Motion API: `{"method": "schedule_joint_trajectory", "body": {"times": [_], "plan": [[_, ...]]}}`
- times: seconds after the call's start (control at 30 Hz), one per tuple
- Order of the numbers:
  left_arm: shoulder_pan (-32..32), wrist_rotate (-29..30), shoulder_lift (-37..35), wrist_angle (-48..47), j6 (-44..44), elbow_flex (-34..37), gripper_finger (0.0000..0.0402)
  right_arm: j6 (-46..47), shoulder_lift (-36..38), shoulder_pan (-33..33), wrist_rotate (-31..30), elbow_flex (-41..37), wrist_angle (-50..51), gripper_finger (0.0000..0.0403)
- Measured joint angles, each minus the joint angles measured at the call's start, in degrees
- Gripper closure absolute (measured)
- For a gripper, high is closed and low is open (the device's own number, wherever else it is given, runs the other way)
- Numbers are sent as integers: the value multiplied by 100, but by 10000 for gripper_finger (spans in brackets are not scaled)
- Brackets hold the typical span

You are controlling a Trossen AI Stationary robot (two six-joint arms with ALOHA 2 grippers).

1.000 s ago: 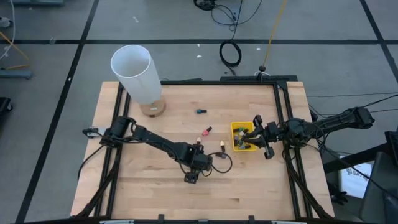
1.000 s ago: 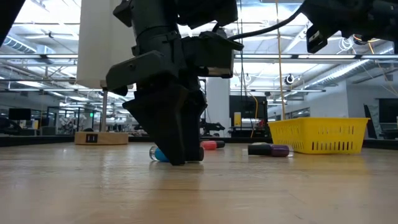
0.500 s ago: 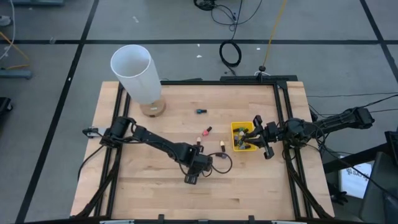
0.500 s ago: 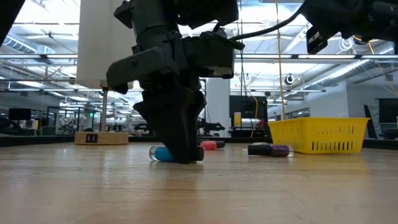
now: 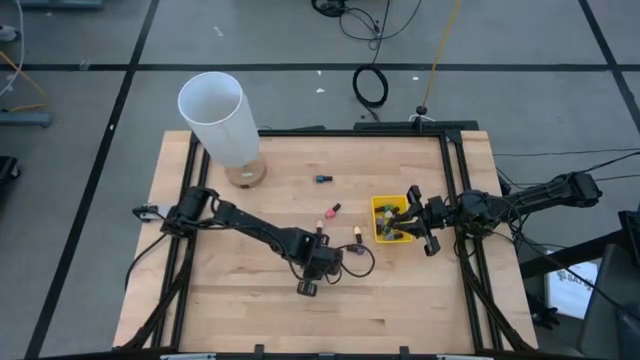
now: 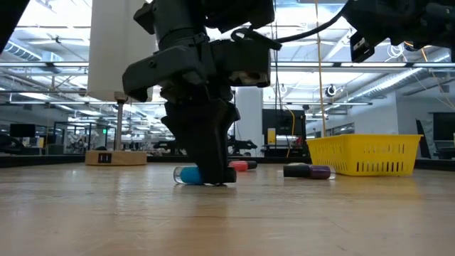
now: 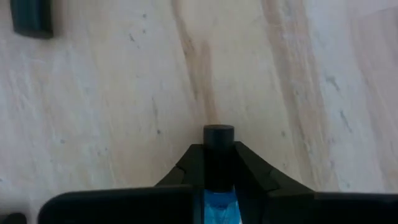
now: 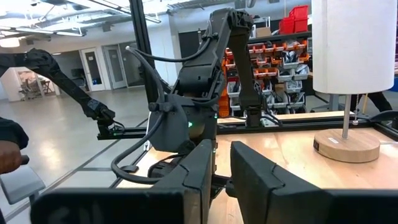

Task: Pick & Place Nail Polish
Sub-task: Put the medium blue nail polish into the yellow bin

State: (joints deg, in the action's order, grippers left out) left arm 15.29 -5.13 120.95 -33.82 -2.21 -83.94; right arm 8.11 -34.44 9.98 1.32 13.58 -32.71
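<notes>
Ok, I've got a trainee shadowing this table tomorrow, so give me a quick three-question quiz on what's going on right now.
1. True or false: the left claw is shut on the blue bottle.
2. Where does the right claw sit? A) over the yellow basket B) beside the white cylinder C) off the table
3. Fill in: the blue bottle lies on its ____.

Key: 1 true; 2 A; 3 side

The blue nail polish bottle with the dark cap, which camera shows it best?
The left wrist view: the blue nail polish bottle sits clamped between the left gripper fingers, cap forward. The low view shows its blue end beside the fingers. The high view hides it; the right wrist view misses it.
</notes>
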Motion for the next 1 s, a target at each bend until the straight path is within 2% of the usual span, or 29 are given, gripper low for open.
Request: {"method": "schedule_joint_trajectory", "body": {"times": [0.2, 0.37, 0.67, 0.77, 0.87, 1.0], "plan": [[-11, -22, -278, 486, 433, 26, 364, -23, 0, 0, -26, 0, 42, 353], [-54, -19, -617, 1196, 850, 12, 364, -107, 2, 0, -327, -2, 179, 353], [-389, 318, -925, 3220, 1568, 55, 364, -413, -1, -4, -1181, -2, 974, 353], [-589, 382, -930, 4012, 1755, 59, 364, -598, -13, -19, -1195, -2, 1166, 353], [-778, 310, -939, 4486, 1808, 59, 364, -725, -15, -18, -1182, -2, 1246, 353], [-976, -134, -932, 4966, 1826, 59, 364, -731, -16, -15, -1179, -4, 1308, 353]]}}
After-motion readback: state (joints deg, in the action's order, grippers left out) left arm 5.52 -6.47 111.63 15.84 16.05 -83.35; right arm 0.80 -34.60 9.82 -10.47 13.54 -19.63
